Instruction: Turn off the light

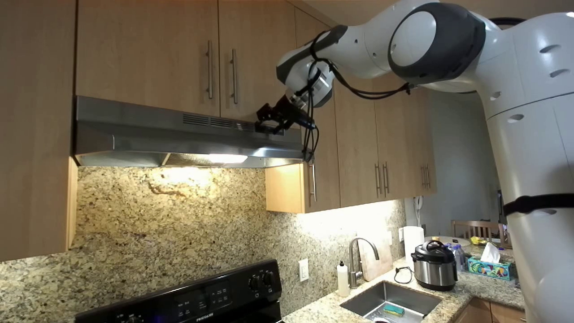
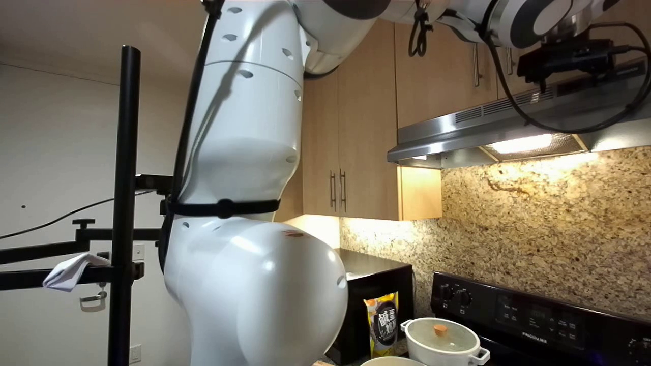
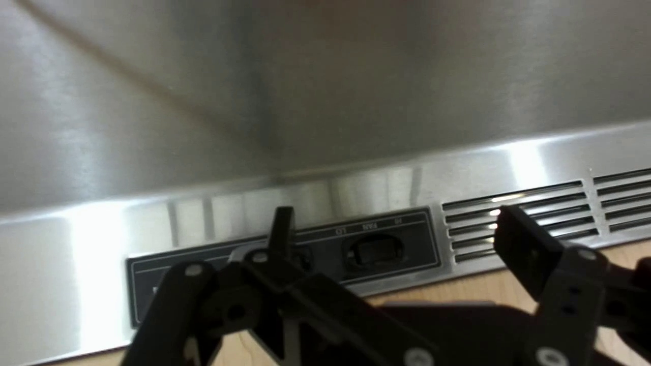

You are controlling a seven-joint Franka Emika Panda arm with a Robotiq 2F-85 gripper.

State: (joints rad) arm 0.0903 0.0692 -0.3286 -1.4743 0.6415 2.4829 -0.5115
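Gripper (image 3: pixel 396 218), empty, jaws apart, stood at control panel (image 3: pixel 325 251), right of vents (image 1: pixel 219 122) (in both exterior views); light (image 1: pixel 228 158) shone. Apparent step: alignment; next called for pressing its as yet unidentified switch.

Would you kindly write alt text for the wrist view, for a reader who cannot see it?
An open black gripper is in front of the dark control panel of a steel range hood, one finger hiding part of the panel. Between the fingers shows a switch marked, upside down, LO, FAN and HI; vent slots lie to its right.
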